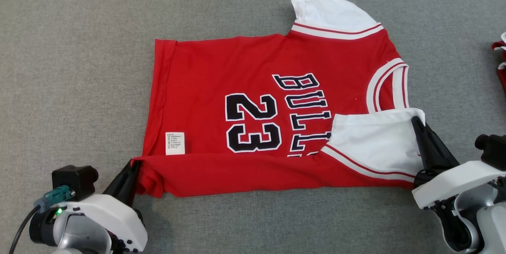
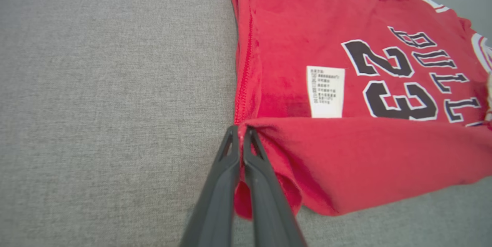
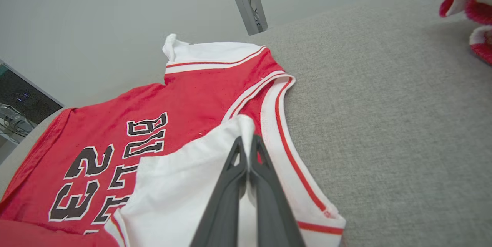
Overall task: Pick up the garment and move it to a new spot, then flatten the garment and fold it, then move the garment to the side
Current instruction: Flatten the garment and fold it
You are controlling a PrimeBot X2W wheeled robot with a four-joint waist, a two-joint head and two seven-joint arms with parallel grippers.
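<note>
Because the fold in hand runs along the long near side of the shirt (image 1: 253, 127), the two claws each hold one end of that side, so the flap can travel level and not sag in the middle. The shirt lies spread across the middle of the grey cloth surface (image 1: 79, 68), hem towards 9 o'clock, collar towards 3 o'clock, number and lettering facing up. Its near strip is already turned over onto the body, from 7 o'clock round to 4 o'clock, and covers the bottom of the lettering. The white label (image 1: 175, 143) sits just above the turned edge. The far sleeve (image 1: 328, 9) lies out flat at 1 o'clock, not yet folded in.

The left claw (image 1: 132, 169), at 7 o'clock of the shirt, has its fingers pressed together on the red hem corner, with a pinch of cloth squeezed between them. The right claw (image 1: 417, 123), at 4 o'clock, is likewise clamped tight, gripping the edge of the near sleeve (image 1: 375, 147), which is drawn over the red front. By my reckoning the first lengthwise fold is about laid. A heap of other clothes (image 1: 500, 64) lies well apart at 3 o'clock.
</note>
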